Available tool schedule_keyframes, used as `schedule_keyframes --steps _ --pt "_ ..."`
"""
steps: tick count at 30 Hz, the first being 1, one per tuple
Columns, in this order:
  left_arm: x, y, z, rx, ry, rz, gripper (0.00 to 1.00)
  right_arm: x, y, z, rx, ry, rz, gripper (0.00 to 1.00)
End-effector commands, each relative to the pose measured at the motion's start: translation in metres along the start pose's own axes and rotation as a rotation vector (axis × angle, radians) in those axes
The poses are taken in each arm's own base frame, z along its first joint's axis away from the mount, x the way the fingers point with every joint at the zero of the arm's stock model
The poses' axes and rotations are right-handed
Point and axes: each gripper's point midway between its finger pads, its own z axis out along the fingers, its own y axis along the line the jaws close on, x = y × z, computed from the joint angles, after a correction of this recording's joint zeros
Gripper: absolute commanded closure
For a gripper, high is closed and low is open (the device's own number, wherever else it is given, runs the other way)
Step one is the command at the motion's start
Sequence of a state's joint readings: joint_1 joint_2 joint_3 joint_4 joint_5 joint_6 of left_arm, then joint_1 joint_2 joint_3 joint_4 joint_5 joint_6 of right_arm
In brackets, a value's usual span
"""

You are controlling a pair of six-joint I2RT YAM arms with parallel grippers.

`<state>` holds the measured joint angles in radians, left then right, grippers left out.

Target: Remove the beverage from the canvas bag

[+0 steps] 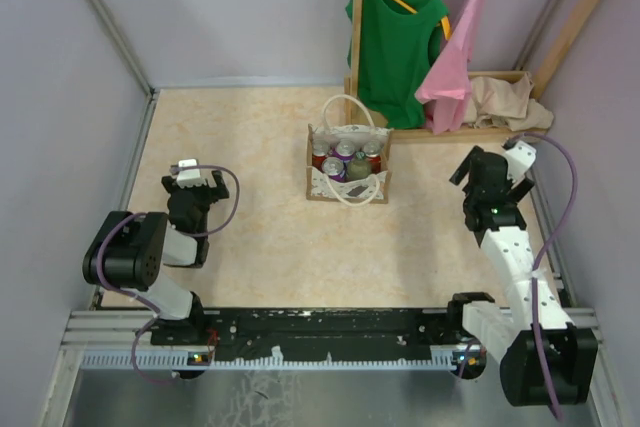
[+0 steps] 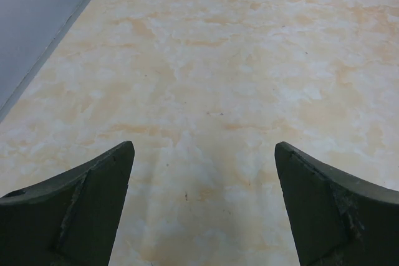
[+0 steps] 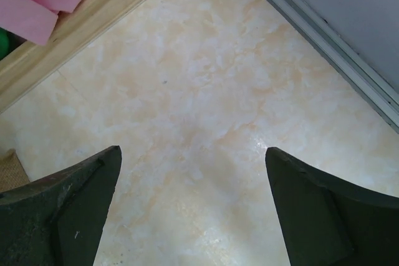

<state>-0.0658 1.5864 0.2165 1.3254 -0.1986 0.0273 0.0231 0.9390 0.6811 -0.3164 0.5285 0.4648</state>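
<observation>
The bag, cans inside, sits mid-way up the surface, well apart from the right claw and left claw, each spread wide, empty.

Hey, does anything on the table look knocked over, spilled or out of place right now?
Nothing is spilled. The canvas bag stands upright mid-table with its cans upright inside. The one untidy spot is a tan cloth, crumpled on the wooden rack base at back right.

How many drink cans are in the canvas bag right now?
5 in the beige canvas bag: back-left red can, back-middle silver-topped can, back-right red can, front-left purple can, front-right green can. Others may be hidden.
</observation>
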Motion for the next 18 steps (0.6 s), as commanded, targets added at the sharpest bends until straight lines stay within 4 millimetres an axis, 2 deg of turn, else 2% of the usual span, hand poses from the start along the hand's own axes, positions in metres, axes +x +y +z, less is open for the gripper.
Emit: schedule_keyframes --steps 1,11,18 --pt "0.000 0.001 -0.001 -0.003 -0.005 0.003 0.00 -0.023 -0.001 -0.006 0.017 -0.059 0.043 0.01" --pt "0.000 0.001 -0.001 -0.003 -0.005 0.002 0.00 -0.029 -0.001 -0.013 -0.028 -0.121 0.070 0.01" --pt "0.000 0.000 -0.001 -0.002 -0.005 0.002 0.00 -0.035 0.019 -0.022 -0.167 -0.149 0.034 0.01"
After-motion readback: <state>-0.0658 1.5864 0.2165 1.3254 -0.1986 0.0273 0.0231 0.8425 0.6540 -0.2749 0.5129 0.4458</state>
